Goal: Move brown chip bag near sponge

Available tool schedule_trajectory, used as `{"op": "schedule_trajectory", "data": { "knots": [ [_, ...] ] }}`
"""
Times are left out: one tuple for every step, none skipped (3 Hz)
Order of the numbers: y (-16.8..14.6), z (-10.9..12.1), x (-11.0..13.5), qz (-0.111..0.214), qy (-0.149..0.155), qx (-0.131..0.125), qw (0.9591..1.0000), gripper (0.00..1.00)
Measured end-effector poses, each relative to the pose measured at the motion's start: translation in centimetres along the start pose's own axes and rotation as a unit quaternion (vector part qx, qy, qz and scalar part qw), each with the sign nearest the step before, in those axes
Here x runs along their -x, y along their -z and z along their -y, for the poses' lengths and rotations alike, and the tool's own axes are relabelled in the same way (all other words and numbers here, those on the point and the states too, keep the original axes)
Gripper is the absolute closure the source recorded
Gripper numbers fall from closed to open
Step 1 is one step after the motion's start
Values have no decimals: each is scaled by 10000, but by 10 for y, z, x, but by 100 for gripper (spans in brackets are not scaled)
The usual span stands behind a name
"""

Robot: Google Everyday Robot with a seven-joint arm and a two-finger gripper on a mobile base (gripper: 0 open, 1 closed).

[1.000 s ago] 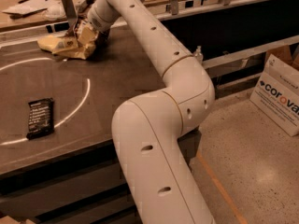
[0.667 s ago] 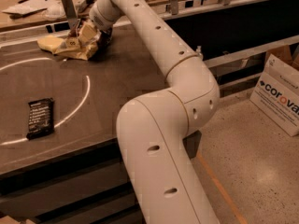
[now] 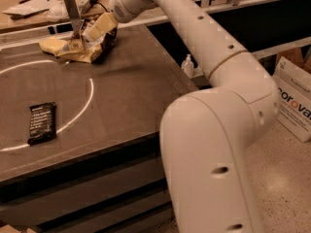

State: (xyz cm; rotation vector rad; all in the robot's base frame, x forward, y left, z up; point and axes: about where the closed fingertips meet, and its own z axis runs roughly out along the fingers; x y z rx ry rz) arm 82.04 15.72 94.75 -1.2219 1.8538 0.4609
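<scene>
Gripper is above the brown chip bag at the far edge of the table; I cannot tell if it grips; bag lies right beside the sponge, as before; my arm swung nearer.

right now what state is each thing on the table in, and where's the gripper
brown chip bag: crumpled, lying at the table's far edge, beside the sponge
sponge: flat on the table, just left of the bag
gripper: raised at the far edge, above the bag
black bar wrapper: flat, near side, over the white circle line
small bottle: upright, past the table's right edge
</scene>
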Motion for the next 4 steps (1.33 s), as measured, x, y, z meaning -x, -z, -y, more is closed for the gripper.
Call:
{"op": "schedule_trajectory", "data": {
  "knots": [
    [91,-10,15,661,-28,-158,9977,0],
    [163,-29,9,1073,149,-434,9932,0],
    [179,-28,-51,762,-49,-541,9956,0],
    [179,-28,-51,762,-49,-541,9956,0]
  ]
}}
